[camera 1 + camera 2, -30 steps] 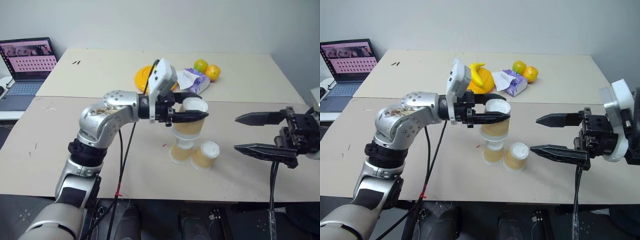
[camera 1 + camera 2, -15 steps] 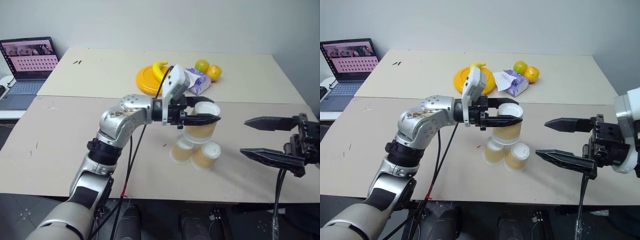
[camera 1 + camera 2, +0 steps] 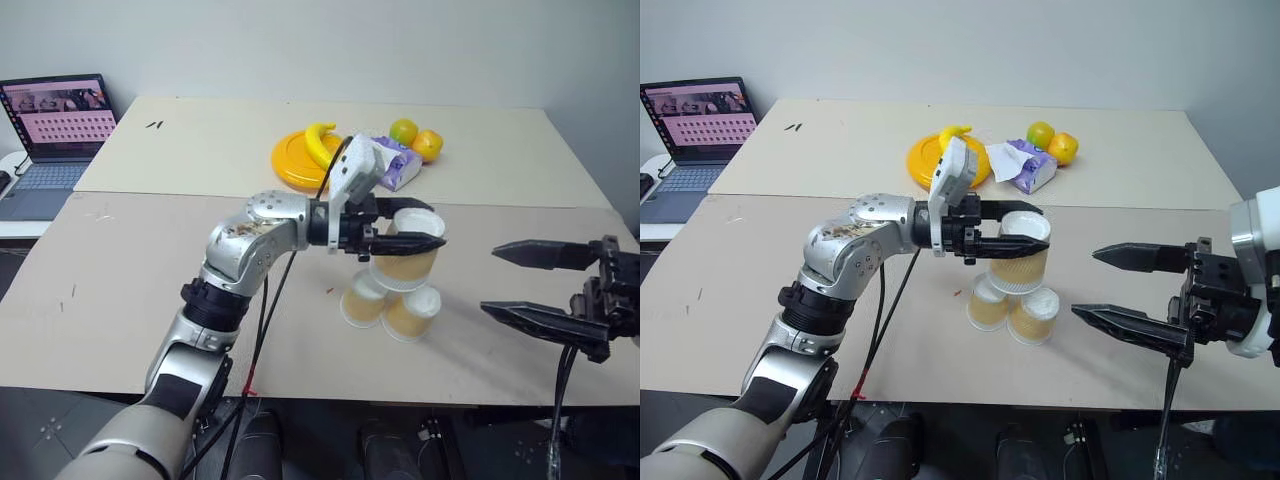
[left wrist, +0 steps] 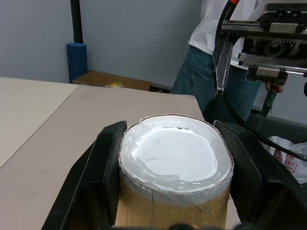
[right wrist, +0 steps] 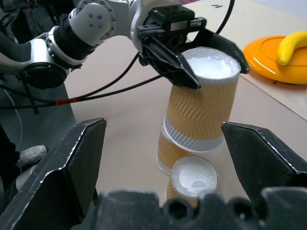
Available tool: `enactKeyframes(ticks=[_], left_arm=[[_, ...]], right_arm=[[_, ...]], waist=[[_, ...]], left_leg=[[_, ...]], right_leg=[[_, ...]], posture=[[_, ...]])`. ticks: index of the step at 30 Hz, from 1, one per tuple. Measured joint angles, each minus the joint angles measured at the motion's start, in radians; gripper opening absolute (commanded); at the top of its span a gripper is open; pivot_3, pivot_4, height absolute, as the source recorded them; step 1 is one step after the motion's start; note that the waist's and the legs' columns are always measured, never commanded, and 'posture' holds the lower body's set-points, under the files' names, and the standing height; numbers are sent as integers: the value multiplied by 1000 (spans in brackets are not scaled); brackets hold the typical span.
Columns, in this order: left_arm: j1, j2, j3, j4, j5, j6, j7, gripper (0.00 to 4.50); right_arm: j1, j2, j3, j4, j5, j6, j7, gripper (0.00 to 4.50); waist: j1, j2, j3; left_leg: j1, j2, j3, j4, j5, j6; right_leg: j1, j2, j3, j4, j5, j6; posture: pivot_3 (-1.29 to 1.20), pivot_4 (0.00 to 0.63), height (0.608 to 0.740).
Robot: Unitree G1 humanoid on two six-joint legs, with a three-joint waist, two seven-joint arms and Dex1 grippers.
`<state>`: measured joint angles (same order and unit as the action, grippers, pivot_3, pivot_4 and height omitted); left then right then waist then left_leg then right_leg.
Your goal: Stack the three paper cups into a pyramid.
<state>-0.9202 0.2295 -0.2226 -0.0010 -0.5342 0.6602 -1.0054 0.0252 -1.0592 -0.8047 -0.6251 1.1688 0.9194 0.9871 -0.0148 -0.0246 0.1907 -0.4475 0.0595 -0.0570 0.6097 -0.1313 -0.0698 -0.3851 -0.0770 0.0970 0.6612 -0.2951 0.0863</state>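
While the left tool (image 3: 415, 228) clenches the upside-down top paper cup (image 3: 406, 256) just above the two base cups (image 3: 388, 306) on the bench (image 3: 120, 290), it sits centred over their gap; the right tool (image 3: 520, 283) waits released nearby.

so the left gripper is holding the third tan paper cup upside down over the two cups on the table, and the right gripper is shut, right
Not quite: the right gripper is open, its two black fingers spread wide apart, as the right eye view and the right wrist view show. The rest holds: the left gripper clamps the third tan paper cup, white bottom up, over the two tan paper cups standing inverted on the beige table.
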Motion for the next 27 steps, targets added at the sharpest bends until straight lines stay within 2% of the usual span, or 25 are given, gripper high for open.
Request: enactKeyframes(ticks=[16,27], left_arm=[[63,-3,-50,-50,2,14,-27,2492],[89,6,-76,0,80,-139,-79,2492]], right_arm=[[60,0,-48,-15,32,0,-8,4500],[60,-1,-48,-13,32,0,-16,4500]], waist=[[0,0,0],[0,0,0]], left_leg=[[0,0,0,0,0,0],[0,0,0,0,0,0]], right_leg=[[1,0,0,0,0,0],[1,0,0,0,0,0]], posture=[[0,150,732],[0,150,732]])
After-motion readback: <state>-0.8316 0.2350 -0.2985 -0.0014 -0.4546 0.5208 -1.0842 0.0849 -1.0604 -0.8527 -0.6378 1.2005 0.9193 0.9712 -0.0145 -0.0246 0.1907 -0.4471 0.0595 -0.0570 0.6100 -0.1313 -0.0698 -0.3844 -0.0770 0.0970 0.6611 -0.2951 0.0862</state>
